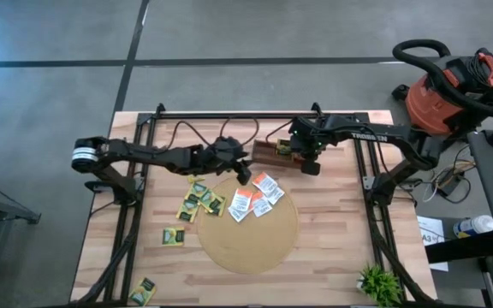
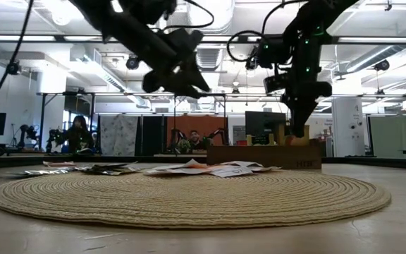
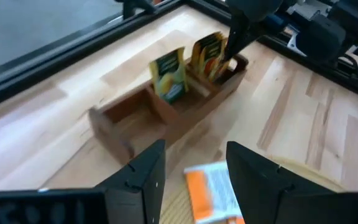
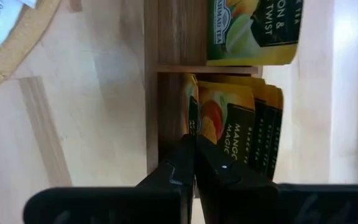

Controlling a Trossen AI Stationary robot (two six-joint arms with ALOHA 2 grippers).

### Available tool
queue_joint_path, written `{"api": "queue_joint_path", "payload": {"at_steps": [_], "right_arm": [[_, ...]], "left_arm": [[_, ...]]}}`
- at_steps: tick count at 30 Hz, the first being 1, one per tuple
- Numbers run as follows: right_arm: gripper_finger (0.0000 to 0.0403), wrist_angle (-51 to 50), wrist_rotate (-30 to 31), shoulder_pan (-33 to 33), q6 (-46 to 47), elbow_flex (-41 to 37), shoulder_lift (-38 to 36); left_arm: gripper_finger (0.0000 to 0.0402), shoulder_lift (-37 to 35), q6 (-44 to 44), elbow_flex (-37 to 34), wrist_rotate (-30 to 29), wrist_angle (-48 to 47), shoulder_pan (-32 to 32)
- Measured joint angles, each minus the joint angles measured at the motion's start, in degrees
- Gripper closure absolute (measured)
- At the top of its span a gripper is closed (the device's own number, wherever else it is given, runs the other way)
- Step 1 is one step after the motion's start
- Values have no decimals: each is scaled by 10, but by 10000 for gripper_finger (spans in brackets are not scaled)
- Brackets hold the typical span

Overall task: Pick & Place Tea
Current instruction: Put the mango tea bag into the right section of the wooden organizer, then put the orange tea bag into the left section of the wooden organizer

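A light wooden table [image 1: 332, 257] carries a large round woven mat [image 1: 251, 231] near its middle and a long brown wooden box [image 1: 274, 152] with compartments close to the far edge. Tea sachets are in three places. A few stand upright inside the box: one yellow and green sachet [image 3: 168, 76] in a middle compartment, and a bunch of yellow and orange ones [image 4: 235, 124] in the next compartment along. Orange and white sachets [image 1: 255, 197] lie loose on the far part of the mat. Yellow and green sachets [image 1: 197, 201] lie on the bare table beside the mat's left edge, with one more [image 1: 144, 291] alone near the front left corner.

The right gripper [image 1: 308, 162] is at the right end of the box, pointing down into the compartment with the bunched sachets. Its two dark fingers [image 4: 191, 168] are pressed together with no gap, right against the front sachet of the bunch; whether they pinch anything cannot be told.

The left gripper [image 1: 241, 174] hangs above the far edge of the mat, just in front of the box. Its fingers [image 3: 145, 174] are partly open and hold nothing, with an orange and white sachet [image 3: 210, 190] lying on the mat below the gap.
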Motion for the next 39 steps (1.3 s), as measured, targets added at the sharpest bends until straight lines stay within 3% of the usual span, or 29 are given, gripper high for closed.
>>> {"api": "queue_joint_path", "payload": {"at_steps": [8, 19, 24, 31, 36, 39], "right_arm": [[382, -6, 34, -2, -1, 0, 17], [274, -21, 67, -2, 22, 21, 10], [249, -28, 96, -2, 23, 44, -1], [248, -27, 178, -2, 23, 71, -29], [257, -26, 172, -2, 44, 75, -54], [263, -25, 93, -2, 144, 75, -67]], "left_arm": [[239, -83, -16, -73, -15, -1, 0], [239, -149, -57, -149, -26, -7, 0], [239, -163, -80, -169, -2, -8, 0], [239, -165, -97, -177, 75, -33, -1], [239, -165, -108, -177, 114, -47, -1], [239, -165, -113, -177, 129, -43, -1]]}}
